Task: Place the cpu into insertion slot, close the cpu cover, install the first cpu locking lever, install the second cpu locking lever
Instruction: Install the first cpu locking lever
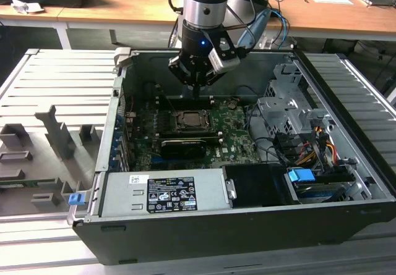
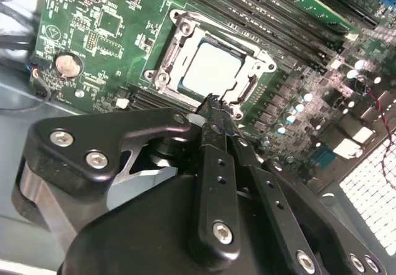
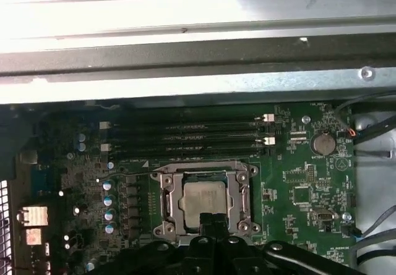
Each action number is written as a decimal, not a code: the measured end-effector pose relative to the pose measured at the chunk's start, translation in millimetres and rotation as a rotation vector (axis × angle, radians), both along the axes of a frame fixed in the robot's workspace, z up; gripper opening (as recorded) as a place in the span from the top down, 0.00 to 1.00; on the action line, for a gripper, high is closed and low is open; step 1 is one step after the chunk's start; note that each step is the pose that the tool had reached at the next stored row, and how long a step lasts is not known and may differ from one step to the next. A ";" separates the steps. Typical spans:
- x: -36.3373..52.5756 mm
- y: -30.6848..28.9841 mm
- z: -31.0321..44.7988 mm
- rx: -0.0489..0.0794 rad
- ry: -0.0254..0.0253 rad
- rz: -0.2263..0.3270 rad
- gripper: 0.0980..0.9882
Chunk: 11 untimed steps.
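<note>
In the second wrist view the cpu (image 2: 213, 72) lies flat inside the insertion slot (image 2: 185, 33) on the green circuit board (image 2: 93, 34). The cpu cover (image 2: 250, 86) lies closed around it, so the silver top shows through its window. The gripper (image 2: 213, 105), its fingers pressed together, hovers at one edge of the slot.

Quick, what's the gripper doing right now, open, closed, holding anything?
Gripper: jaws shut together, holding nothing, tips just above the edge of the cpu cover, which lies closed over the cpu.
</note>
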<state>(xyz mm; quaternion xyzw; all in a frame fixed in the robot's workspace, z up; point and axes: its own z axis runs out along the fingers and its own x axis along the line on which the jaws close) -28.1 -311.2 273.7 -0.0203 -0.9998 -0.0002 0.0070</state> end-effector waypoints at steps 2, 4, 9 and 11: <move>-6.8 0.0 -0.5 0.000 -0.0009 0.001 0.99; -13.2 -0.1 -1.1 0.000 -0.0013 0.004 0.99; -14.6 -0.1 -4.9 0.016 -0.0018 0.097 0.99; -24.8 -0.1 -6.0 0.025 -0.0075 0.098 0.99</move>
